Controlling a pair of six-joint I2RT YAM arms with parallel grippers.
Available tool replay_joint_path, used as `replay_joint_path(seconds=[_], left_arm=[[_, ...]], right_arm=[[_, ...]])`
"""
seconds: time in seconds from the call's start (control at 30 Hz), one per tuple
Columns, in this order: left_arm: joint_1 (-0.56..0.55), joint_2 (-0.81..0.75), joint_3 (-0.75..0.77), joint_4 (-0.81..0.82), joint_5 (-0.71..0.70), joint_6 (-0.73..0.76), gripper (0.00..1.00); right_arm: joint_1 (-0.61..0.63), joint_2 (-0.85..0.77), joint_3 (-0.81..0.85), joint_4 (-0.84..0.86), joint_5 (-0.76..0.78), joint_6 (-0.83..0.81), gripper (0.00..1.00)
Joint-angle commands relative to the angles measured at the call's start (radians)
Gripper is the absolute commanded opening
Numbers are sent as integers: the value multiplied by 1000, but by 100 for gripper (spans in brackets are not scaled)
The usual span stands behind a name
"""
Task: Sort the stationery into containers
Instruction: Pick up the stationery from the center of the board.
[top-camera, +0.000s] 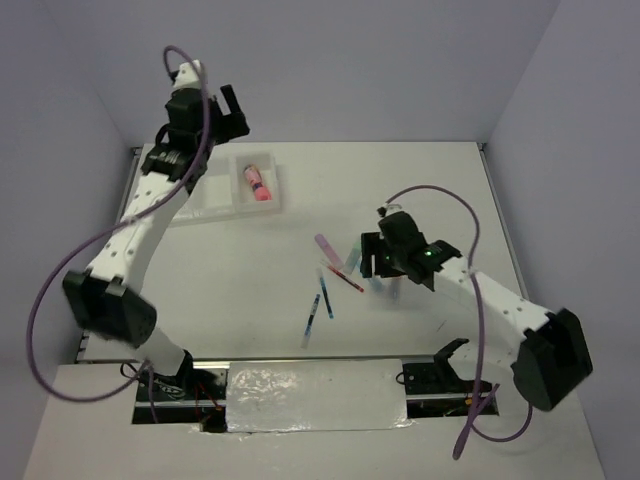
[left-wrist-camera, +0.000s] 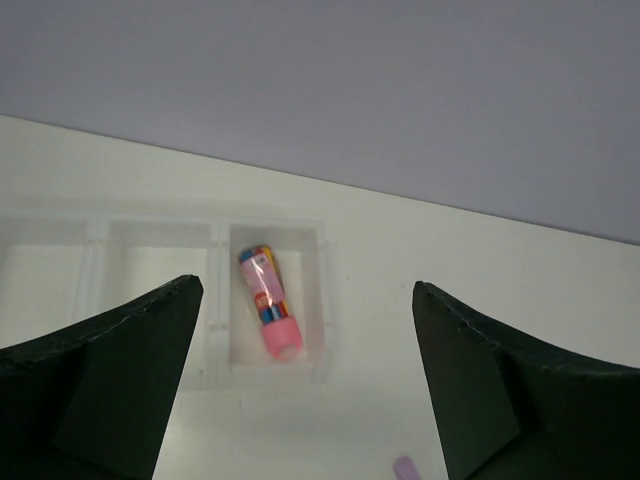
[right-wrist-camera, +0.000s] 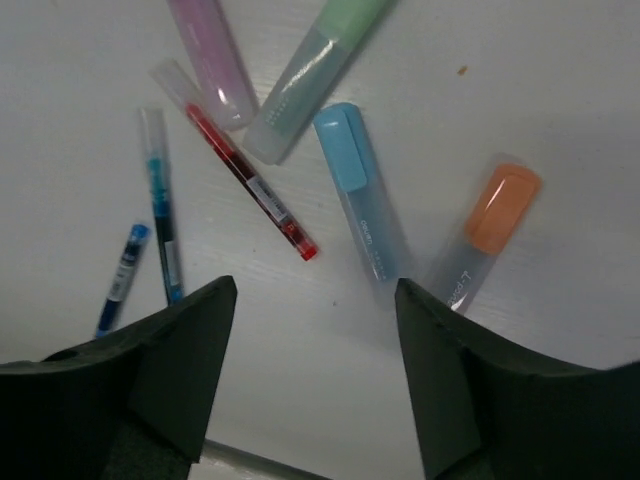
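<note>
1. The blue highlighter (right-wrist-camera: 365, 205) lies flat on the counter (right-wrist-camera: 560, 100), just ahead of the right tool (right-wrist-camera: 312, 300) and a little toward its right finger. Its near end almost reaches that fingertip.
2. Its long axis runs nearly straight away from the tool, cap end farthest and tipped slightly left. The fingers close across that axis, so I judge it the piece best lined up for a grasp.
3. Just right of it, the orange-capped highlighter (right-wrist-camera: 480, 235) slants the other way, and the two near ends almost meet. That narrow gap is where the right finger would have to go down.
4. Left of the blue one, the red pen (right-wrist-camera: 245, 175) runs diagonally, its tip ending ahead of the middle of the gap between the fingers. Farther ahead lie the green highlighter (right-wrist-camera: 310, 75) and the lilac highlighter (right-wrist-camera: 210, 55). Two blue pens (right-wrist-camera: 160, 220) sit out past the left finger.
5. The right tool hangs above this cluster, spread wide, with nothing between its fingers.
6. The left tool (left-wrist-camera: 307, 300) is also spread wide and empty. It hangs by the bins (left-wrist-camera: 150, 260), well apart from the loose pieces.
7. The tube (left-wrist-camera: 268, 300) lies in the bin straight ahead of the left tool's gap. The two bins to the left of that one show nothing inside.
8. The right arm is plainly the nearer to every unsorted piece.
</note>
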Motion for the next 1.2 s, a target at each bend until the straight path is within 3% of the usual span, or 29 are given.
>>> replay_joint_path(seconds=[0.0,0.07,0.17,0.27,0.5,0.57,0.83,1.17], left_arm=[[5,-226,-149,-254,74,-192,99],[-13,-375,-328,-234,119,-208,99],[-29,-522,-491,-286,127,-209,99],[-35,-631,-597,-343,173,-156,99],[-39,-801,-781,-405,214,37,99],[-62,-822,-771,-421,147,16,99],[-66,-887,-864,-323,211,10,99],[-66,-856,-854,-319,223,18,99]], right_arm=[[75,117,83,65,102,-44,70],[83,211,130,68,138,-43,62],[83,302,209,44,208,-3,61],[81,406,261,17,291,92,61],[57,605,389,13,302,158,57],[52,645,432,1,325,181,57],[9,745,442,30,294,218,53],[-15,793,474,68,253,232,33]])
